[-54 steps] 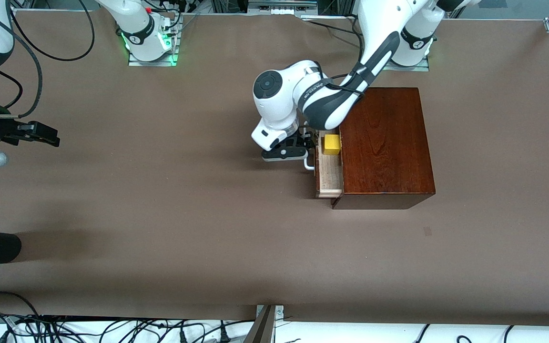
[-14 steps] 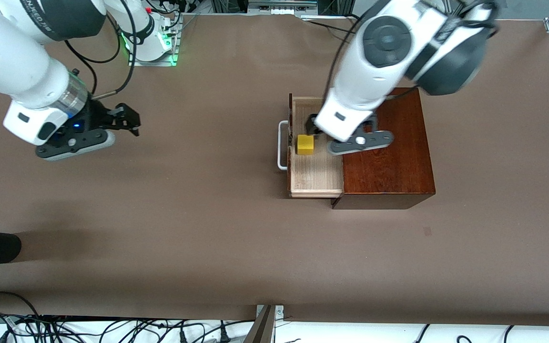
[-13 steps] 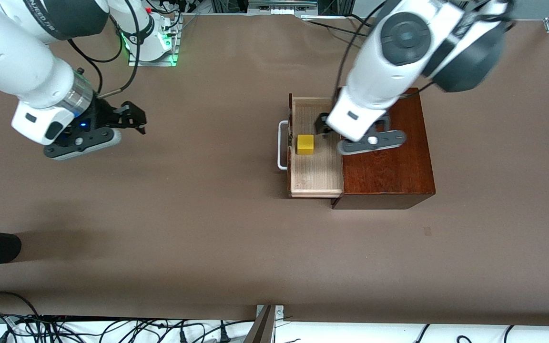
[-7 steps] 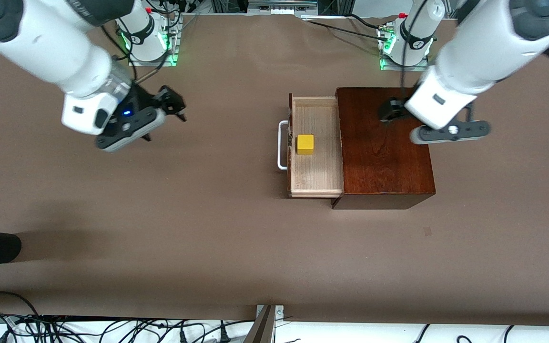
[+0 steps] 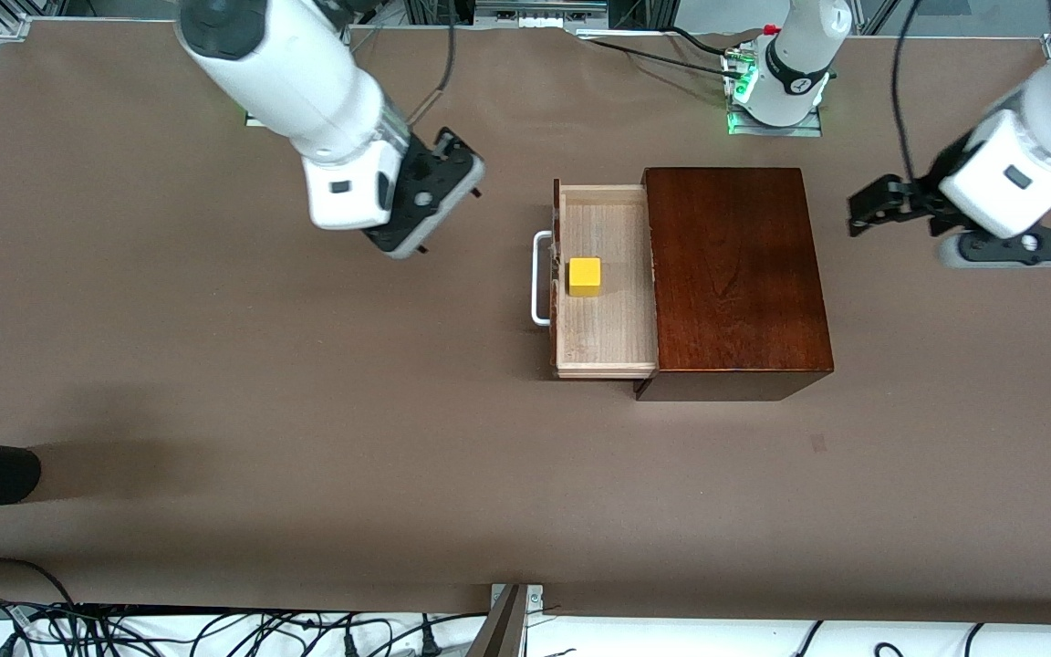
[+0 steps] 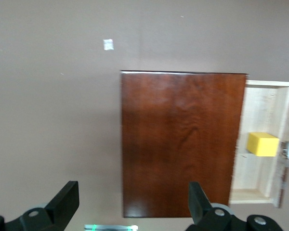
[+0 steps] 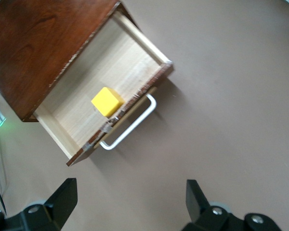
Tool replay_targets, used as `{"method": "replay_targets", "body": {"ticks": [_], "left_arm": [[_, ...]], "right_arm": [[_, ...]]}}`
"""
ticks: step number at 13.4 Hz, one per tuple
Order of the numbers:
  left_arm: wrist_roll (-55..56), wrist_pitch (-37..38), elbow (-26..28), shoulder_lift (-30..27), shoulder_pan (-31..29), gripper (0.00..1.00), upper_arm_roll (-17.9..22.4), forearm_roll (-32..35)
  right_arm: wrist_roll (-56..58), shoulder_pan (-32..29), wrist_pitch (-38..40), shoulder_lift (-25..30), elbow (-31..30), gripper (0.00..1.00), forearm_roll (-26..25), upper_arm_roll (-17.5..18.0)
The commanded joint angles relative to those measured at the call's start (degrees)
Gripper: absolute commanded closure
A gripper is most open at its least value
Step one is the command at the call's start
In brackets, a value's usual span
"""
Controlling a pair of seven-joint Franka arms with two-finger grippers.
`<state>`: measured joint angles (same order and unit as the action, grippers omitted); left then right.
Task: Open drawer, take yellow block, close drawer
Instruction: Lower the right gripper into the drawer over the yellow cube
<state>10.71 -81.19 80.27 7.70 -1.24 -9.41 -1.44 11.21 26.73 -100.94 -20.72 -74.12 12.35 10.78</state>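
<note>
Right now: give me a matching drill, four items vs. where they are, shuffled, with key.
1. yellow block
2. drawer
3. left gripper
4. right gripper

A. pulled out of the wooden box
B. open, over bare table beside the drawer's handle end
C. in the drawer, by its front
D. open, over bare table at the left arm's end

Pairs: 1-C, 2-A, 3-D, 4-B

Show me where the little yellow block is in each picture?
Front view: the yellow block lies in the open drawer, beside its white handle.
Left wrist view: the block shows at the picture's edge, in the drawer.
Right wrist view: the block lies mid-drawer.
Shared landmark: the dark wooden box.
</note>
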Motion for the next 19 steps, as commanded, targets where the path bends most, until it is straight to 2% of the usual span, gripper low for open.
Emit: {"method": "replay_targets", "body": {"ticks": [1,3,4,9,12,19], "left_arm": [[-5.2,-4.3,7.4,-4.6,5.0,0.00,7.9,-1.6],[-7.8,-6.1,8.7,-5.3,8.7,0.00,13.4,-1.2],[-8.0,-6.0,8.8,-5.3,9.0,0.00,14.0,-1.1],[-7.4,-5.8,9.9,-6.8,8.4,0.00,13.6,-0.4],[-7.1,-7.0,9.6,-6.6,8.4,0.00,13.8,-0.3],[-5.2,-6.8,7.1,-4.8,8.5,0.00,14.1,1.7]], "right_arm": [[2.6,3.0,-1.1,-4.1,4.3,0.00,0.2,0.0],[6.6,4.5,-2.1,-6.0,4.4,0.00,0.1,0.0],[8.1,5.2,-3.5,-6.7,4.4,0.00,-0.1,-0.1],[15.0,9.1,-12.6,-12.5,5.5,0.00,-0.8,-0.1],[15.1,12.2,-13.0,-17.0,10.0,0.00,-4.5,-0.1],[20.2,14.8,-14.6,-22.3,10.0,0.00,-11.6,-0.1]]}}
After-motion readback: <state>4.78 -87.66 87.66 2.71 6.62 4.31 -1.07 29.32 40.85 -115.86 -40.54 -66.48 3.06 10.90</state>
